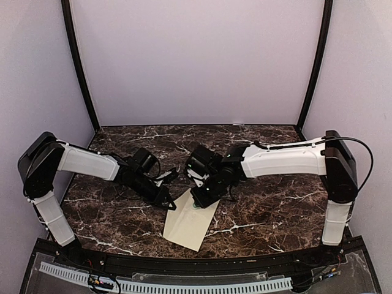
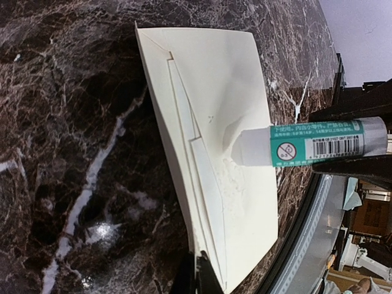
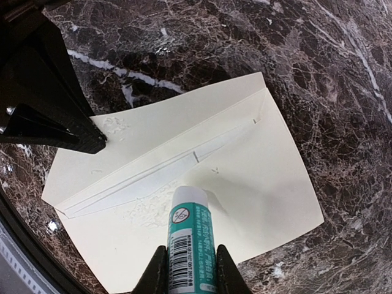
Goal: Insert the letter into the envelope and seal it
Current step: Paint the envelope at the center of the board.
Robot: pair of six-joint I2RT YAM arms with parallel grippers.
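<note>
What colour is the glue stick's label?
Teal, on the glue stick; clearest in right wrist view.

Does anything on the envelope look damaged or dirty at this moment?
Yes. The envelope is dented where the glue stick in the right hand presses on it, and rough glue crumbs lie scattered beside the tip, not in a clean line.

Envelope (image 3: 257, 159): matt cream paper, softly creased, and roughened with flecks near the flap. The table (image 3: 318, 55) gleamed, glossy dark marble-look stone veined white. The glue stick (image 3: 190, 236) was smooth plastic with a shiny teal label and a translucent tip. The right gripper (image 3: 190, 250) looked matt black plastic.
</note>
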